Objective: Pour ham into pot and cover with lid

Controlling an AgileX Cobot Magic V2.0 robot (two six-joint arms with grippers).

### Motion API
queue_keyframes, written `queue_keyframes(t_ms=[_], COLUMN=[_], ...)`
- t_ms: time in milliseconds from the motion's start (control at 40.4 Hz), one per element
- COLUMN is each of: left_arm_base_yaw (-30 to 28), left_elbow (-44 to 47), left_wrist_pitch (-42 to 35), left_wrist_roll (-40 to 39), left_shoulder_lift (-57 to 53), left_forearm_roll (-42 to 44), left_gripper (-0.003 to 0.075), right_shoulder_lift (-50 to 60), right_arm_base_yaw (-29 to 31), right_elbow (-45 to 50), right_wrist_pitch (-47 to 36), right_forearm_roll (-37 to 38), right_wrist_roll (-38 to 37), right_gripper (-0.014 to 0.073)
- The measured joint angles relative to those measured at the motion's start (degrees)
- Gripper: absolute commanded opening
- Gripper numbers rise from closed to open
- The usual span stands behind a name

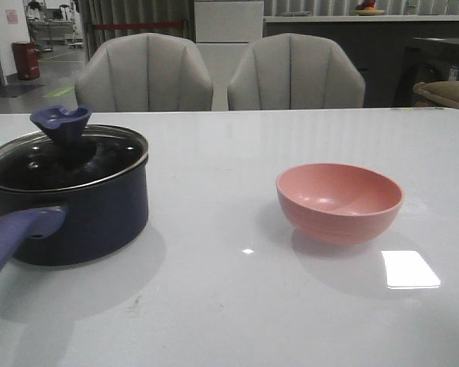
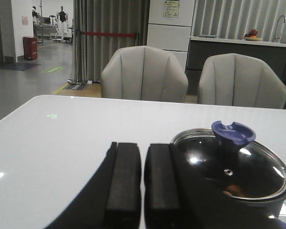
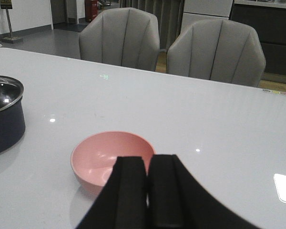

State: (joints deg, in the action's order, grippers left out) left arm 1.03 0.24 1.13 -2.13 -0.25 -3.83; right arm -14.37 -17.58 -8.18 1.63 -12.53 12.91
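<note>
Both claws, left claw (image 2: 143,191) and right claw (image 3: 147,191), sit narrow, holding nothing. With the lid (image 1: 65,157) seated on the pot (image 1: 76,210) and the pink bowl (image 1: 339,201) empty, simply retreat without nudging anything.

- 1 pot (image 1: 84,222), navy, with 1 long handle (image 1: 15,233).
- 1 glass lid (image 1: 65,157) with 1 knob (image 1: 61,122).
- 1 pink bowl (image 1: 339,202).
- 2 grey chairs (image 1: 144,73) behind 1 white table (image 1: 229,306).
- 2 grippers: left gripper (image 2: 142,183), right gripper (image 3: 147,191).
- Ham: count not determinable through the lid.
</note>
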Motion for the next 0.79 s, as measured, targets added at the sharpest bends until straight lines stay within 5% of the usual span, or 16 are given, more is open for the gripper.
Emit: queue_keyframes(t_ms=[792], left_arm_base_yaw=[0.0], left_elbow=[0.0], left_wrist_pitch=[-0.1], left_wrist_roll=[-0.2], left_shoulder_lift=[0.0], left_forearm_roll=[0.0], left_gripper=[0.0132], right_shoulder_lift=[0.0], right_arm_base_yaw=[0.0], right_elbow=[0.4], right_wrist_pitch=[-0.1], right_forearm_roll=[0.7], right_wrist_roll=[0.0], right_gripper=[0.0160])
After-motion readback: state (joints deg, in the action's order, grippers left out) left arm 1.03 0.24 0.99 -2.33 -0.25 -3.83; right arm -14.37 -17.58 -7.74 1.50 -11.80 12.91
